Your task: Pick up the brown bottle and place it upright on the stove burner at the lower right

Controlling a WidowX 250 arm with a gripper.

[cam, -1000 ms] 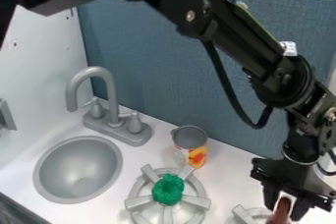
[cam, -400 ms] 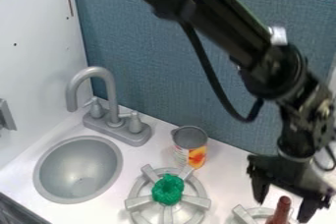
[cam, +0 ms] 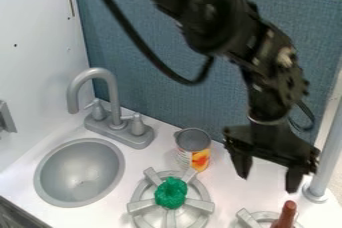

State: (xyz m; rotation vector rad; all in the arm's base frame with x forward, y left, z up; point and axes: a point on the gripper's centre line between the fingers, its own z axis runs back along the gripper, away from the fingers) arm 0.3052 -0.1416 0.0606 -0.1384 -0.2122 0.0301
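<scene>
My gripper point(cam: 268, 178) hangs at the right of the camera view with its two fingers spread apart and nothing between them. Below it, a reddish-brown object point(cam: 286, 215) stands upright on the lower right burner point(cam: 251, 220), cut off by the view's bottom edge. A green lumpy object point(cam: 171, 193) rests on the left burner point(cam: 141, 205). Behind that burner stands an opened can point(cam: 193, 149) with an orange and yellow label, to the left of the gripper.
A grey sink basin point(cam: 79, 173) lies at the left, with a grey faucet point(cam: 112, 103) behind it. A blue-grey panel point(cam: 160, 57) stands along the back. A grey post point(cam: 327, 157) rises at the right edge.
My gripper has let go of the reddish-brown object, its fingers have opened, and it has moved up and to the left. The object stays at the burner.
</scene>
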